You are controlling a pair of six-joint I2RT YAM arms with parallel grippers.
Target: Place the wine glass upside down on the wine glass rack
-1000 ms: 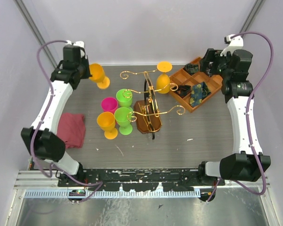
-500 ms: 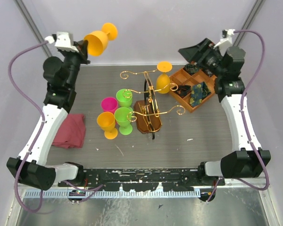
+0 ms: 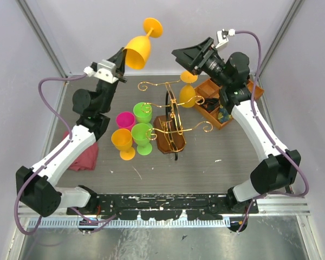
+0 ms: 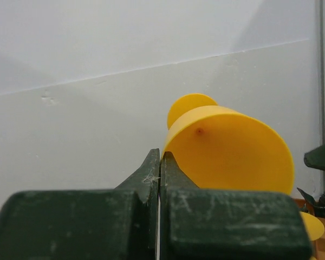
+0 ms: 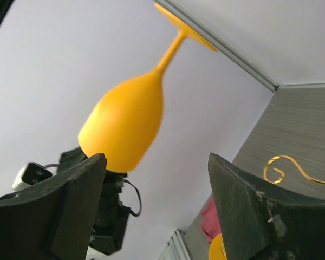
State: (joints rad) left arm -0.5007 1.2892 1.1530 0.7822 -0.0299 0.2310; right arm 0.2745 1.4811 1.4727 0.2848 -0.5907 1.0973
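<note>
1. My left gripper (image 3: 122,62) is clamped shut on the rim of the yellow wine glass (image 3: 139,49). In the left wrist view the two fingers (image 4: 149,172) meet with almost no gap, and the wall of the bowl is pinched between them.
2. The glass is up in the air in front of the back wall, tilted. Its mouth faces my left gripper and its foot (image 3: 153,26) points up and away.
3. It is not touching the rack (image 3: 170,116), which stands mid-table on its dark brown base. The gold arms curl out to both sides of the rack, and the glass hangs above and to the far left of them.
4. My right gripper (image 3: 181,59) is raised just to the right of the glass, holding nothing. Its jaws are spread wide, and the right wrist view shows the glass between them but farther off.
5. A second yellow glass (image 3: 187,92) sits foot-up at the far right arm of the rack.
6. Left of the rack stand a pink cup (image 3: 125,120), two green glasses (image 3: 143,112) and another yellow one (image 3: 122,142).
7. A red cloth (image 3: 81,151) lies near the left edge, and a wooden tray (image 3: 239,108) sits at the far right.
</note>
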